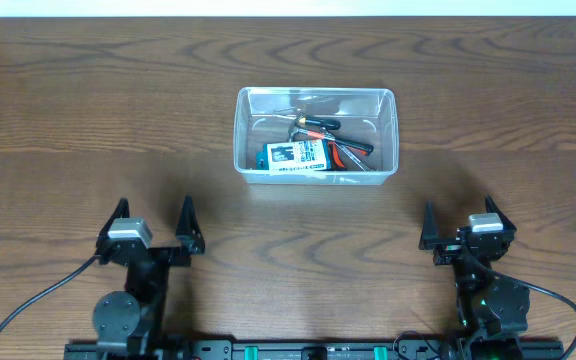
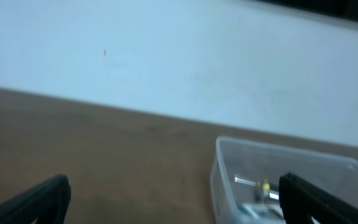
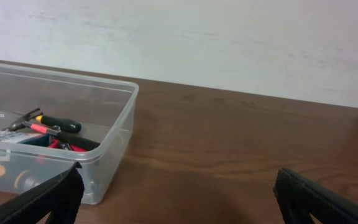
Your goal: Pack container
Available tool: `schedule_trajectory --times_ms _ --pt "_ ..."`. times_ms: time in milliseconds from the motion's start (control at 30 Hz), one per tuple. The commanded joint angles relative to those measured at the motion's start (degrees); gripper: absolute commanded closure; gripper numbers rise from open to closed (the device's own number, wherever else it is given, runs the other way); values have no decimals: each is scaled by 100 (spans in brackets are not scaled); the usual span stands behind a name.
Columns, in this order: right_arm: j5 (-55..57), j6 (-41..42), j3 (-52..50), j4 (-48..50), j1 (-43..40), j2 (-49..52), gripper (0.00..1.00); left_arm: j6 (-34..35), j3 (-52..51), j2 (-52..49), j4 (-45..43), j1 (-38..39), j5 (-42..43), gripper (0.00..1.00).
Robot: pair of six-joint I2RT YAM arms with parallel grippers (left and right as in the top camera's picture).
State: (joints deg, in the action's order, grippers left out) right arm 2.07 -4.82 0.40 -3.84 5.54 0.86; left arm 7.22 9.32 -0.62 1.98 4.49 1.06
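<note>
Toward the far middle of the bench (image 1: 88, 100) sits the container (image 1: 314, 92), long sides running left to right, upright and open at the top. Its clear walls look thin and glossy, so I judge it light, somewhat springy under a squeeze, and slick to pinch on a flat face. The rolled rim is the stiffest part and gives an edge to catch. The best hold is probably over the rim at a short end wall, one finger inside and one outside. A hold at both ends together would keep the tub from twisting.

Inside it lie a small blue-and-white box (image 1: 298, 155) near the front wall and a few hand tools (image 1: 343, 148) with black and red handles beside and behind the box. They appear loose, so I expect them to slide and shift the load if the tub is tipped or jerked. They also leave little free room along the front wall for an inner finger. The left end wall looks clearer.

Bare wood surrounds the tub on every side. Nearer the robot, well apart from the tub, the left pincer (image 1: 153, 212) and the right pincer (image 1: 459, 212) both stand with fingers spread wide, holding nothing and touching nothing.
</note>
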Motion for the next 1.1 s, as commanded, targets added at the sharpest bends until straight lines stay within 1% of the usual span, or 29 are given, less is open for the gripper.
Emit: schedule_trajectory --times_ms 0,67,200,267,367,433,1067 --pt "-39 -57 -9 -31 -63 -55 1 -297 -629 50 -911 -46 -118 2" --pt "-39 -57 -9 -31 -63 -55 1 -398 -909 50 -1311 -48 -157 2" --pt "-37 -57 -9 -31 -63 -55 1 -422 -909 52 -1010 -57 -153 2" --pt "-39 -57 -9 -31 -63 -55 1 -431 -909 52 -750 -57 -72 2" --pt "-39 -57 -9 -31 -63 -55 1 -769 -909 52 -160 -57 485 2" --pt "-39 -57 -9 -31 -63 -55 1 -704 -909 46 192 -57 603 2" --pt "-37 -57 -9 -31 -63 -55 1 -719 -909 31 160 -57 603 2"
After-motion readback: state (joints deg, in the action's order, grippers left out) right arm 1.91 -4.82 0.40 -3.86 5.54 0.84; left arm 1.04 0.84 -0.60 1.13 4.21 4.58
